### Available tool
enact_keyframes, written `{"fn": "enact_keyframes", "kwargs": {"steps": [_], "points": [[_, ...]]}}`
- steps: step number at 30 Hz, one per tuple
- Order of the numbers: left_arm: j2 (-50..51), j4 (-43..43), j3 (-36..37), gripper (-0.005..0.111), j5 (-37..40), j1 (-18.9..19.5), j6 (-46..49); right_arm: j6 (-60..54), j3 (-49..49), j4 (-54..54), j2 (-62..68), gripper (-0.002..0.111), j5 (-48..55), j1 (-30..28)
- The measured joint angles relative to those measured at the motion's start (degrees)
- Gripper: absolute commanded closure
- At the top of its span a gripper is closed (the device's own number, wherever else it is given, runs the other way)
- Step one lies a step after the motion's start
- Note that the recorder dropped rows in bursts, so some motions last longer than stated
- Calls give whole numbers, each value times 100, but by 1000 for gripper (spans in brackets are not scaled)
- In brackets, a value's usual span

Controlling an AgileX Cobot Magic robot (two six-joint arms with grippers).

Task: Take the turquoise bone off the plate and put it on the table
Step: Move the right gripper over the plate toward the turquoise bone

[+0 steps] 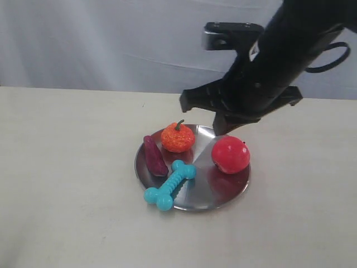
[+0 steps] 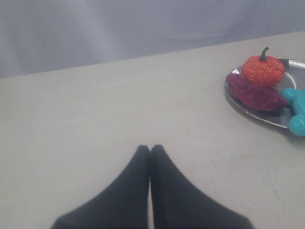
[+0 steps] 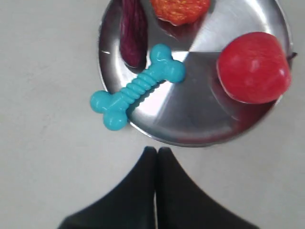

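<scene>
Bone (image 1: 169, 190): lies diagonally across the plate (image 1: 207, 193) rim, one end over the table (image 1: 67, 178). Right gripper (image 3: 156, 150): hovers by the plate, nearer, fingers pressed together. Left gripper (image 2: 149, 148): likewise closed, well apart. We favour the right.

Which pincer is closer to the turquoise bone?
Right. The right pincer hangs by the plate, near the turquoise bone. The left pincer sits farther off over the table.

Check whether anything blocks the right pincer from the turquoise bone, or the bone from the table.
Nothing visible. Open space lies between the right pincer and the turquoise bone, whose end juts past the plate over the table.
</scene>
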Motion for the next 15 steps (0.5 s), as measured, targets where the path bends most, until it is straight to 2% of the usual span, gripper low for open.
{"fn": "enact_keyframes", "kwargs": {"steps": [8,15], "points": [[0,0,0,107,0,0,0,245,-530,-16,1183,109,11,565],[0,0,0,107,0,0,0,713,-530,-39,1982,109,-348,619]]}}
